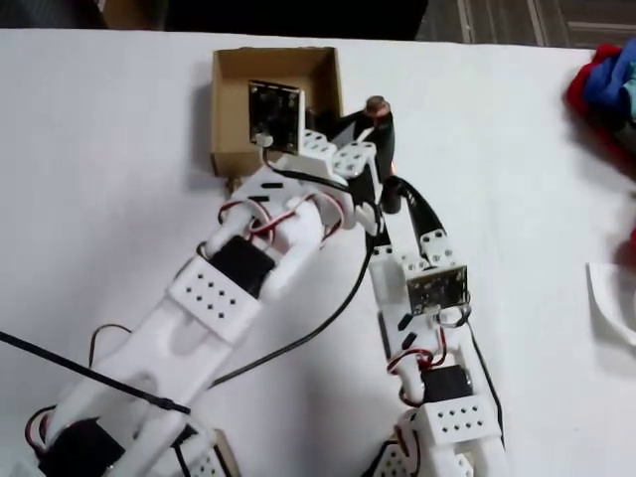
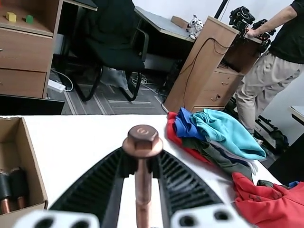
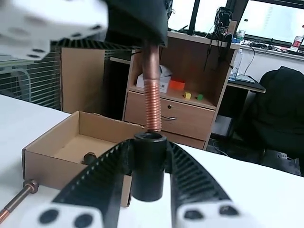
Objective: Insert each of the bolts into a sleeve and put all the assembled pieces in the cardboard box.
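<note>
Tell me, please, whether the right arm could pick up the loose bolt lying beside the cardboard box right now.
Probably not yet: its fingers are shut on the sleeve, with the left arm's bolt at its mouth. The loose bolt lies free by the cardboard box.

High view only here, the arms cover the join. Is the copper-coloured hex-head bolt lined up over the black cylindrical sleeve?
Observer: Yes. In the right wrist view the copper bolt hangs thread-down, with its tip at the mouth of the black sleeve. The sleeve stands upright in the right gripper.
Operator: Left grip okay?
Observer: The left gripper is shut on the shank just under the hex head.
Operator: Anything boxed?
Observer: Two sleeved bolts lie in the brown cardboard box.
</note>
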Motion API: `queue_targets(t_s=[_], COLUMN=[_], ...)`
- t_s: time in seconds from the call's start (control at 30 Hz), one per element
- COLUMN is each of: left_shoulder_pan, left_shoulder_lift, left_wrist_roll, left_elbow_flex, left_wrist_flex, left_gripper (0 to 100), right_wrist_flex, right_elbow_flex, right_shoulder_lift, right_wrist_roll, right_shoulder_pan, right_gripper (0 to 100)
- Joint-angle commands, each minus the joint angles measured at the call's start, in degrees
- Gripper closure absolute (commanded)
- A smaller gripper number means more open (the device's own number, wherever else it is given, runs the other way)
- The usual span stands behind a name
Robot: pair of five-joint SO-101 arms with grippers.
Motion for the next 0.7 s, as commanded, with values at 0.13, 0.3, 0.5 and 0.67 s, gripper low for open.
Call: queue_targets(t_s=[0.13, 0.3, 0.5, 0.67], left_shoulder_pan=[1.9, 1.8, 1.9, 1.9], left_shoulder_lift=[-4.8, -5.5, -5.5, -5.5], left_wrist_roll=[-7.7, -7.8, -7.8, -7.5], left_elbow_flex=[-2.4, -2.7, -3.0, -3.0], left_wrist_flex=[4.0, 4.1, 3.8, 4.0], left_gripper=[97, 97, 97, 97], right_wrist_flex=[0.0, 1.5, 3.6, 3.4], right_elbow_flex=[0.6, 0.6, 0.6, 0.6], right_shoulder_lift=[0.1, 0.2, 0.2, 0.2], right_wrist_roll=[0.1, 0.0, -0.1, -0.1], right_shoulder_pan=[0.0, -0.1, 0.2, -0.1], right_gripper=[97.8, 97.8, 97.8, 97.8])
